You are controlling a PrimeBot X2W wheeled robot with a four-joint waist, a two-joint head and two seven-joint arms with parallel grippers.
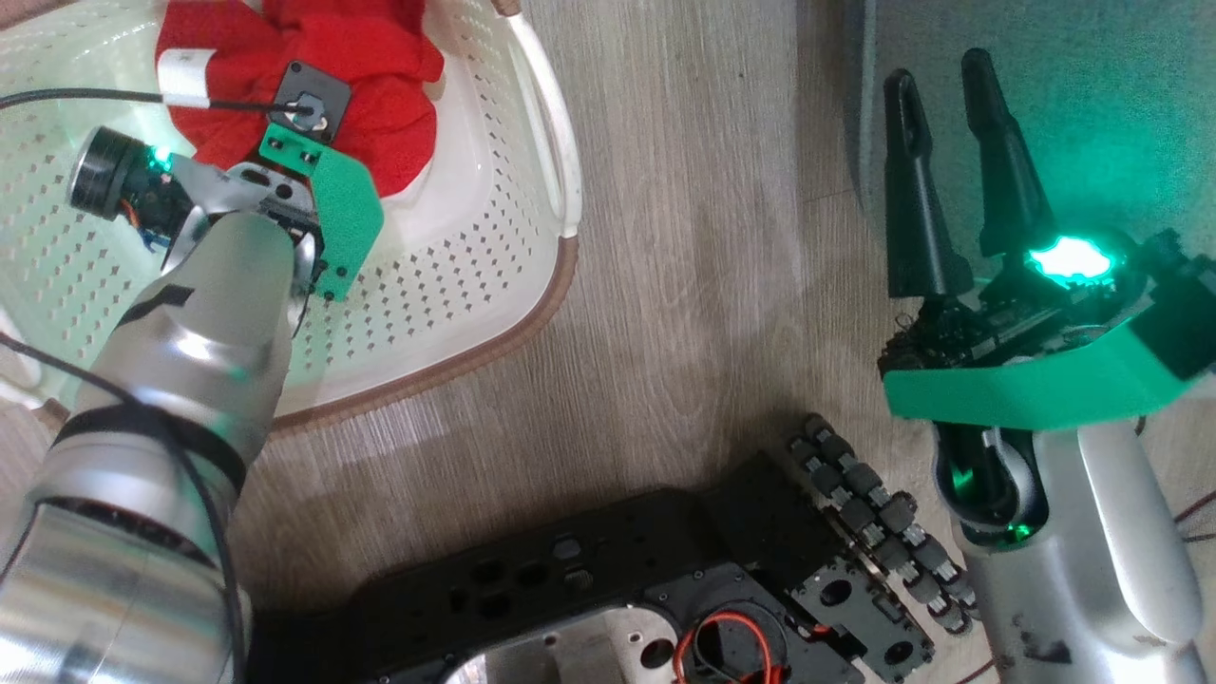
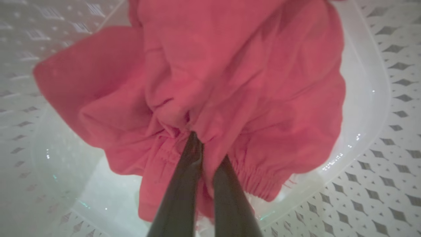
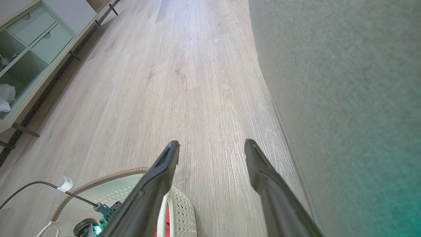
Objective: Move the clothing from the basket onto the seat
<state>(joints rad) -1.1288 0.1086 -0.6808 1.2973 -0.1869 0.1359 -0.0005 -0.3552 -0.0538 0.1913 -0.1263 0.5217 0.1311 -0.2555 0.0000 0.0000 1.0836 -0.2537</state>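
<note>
Left fingers (image 2: 182, 187) pinched narrow on a fold of the red clothing (image 2: 236, 79), which sits inside the basket (image 1: 494, 256). Left forearm angles down into the basket from the lower left of the head view. Right fingers (image 1: 912, 190) spread wide, holding nothing, pointing up the view at the seat (image 1: 1102, 114) edge, above the wood floor (image 1: 684, 237).

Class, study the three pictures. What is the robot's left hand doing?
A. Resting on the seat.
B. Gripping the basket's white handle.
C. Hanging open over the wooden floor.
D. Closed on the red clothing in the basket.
D: in the left wrist view the left hand is shut on a gathered fold of the red clothing, which lies inside the basket.
</note>
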